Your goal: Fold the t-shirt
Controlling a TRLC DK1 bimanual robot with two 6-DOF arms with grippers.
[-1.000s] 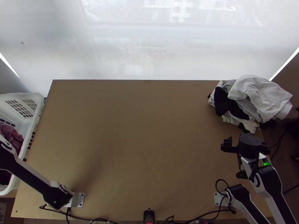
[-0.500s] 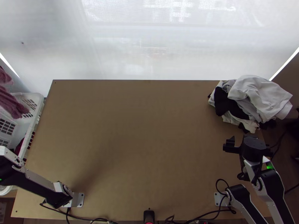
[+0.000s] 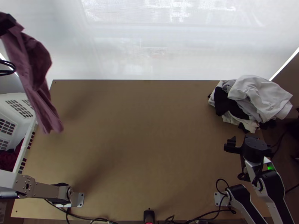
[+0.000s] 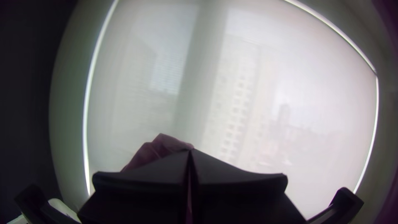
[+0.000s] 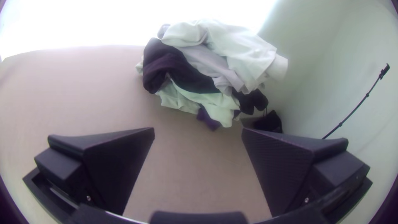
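Now that the left gripper [image 4: 190, 151] has swung up and across from the basket [image 3: 9, 114], the pink shirt [image 3: 28, 71] is out in the air. A second ago, pink cloth lay inside the basket; now the shirt hangs bunched and long beyond the far left corner of the counter [image 3: 149, 149], its lower end over the left edge. The left jaws are closed tight on its upper end. Dark red cloth [image 3: 9, 158] remains in the basket.

The right gripper [image 5: 198, 130] has barely moved. Its jaws stand wide apart with nothing between them, near the pile of clothes [image 3: 258, 99] at the far right.

So picking the shirt out looks done, while folding has yet to start. It probably needs bringing over the middle, laying down and spreading first; dropped from here, it could slide off the edge.
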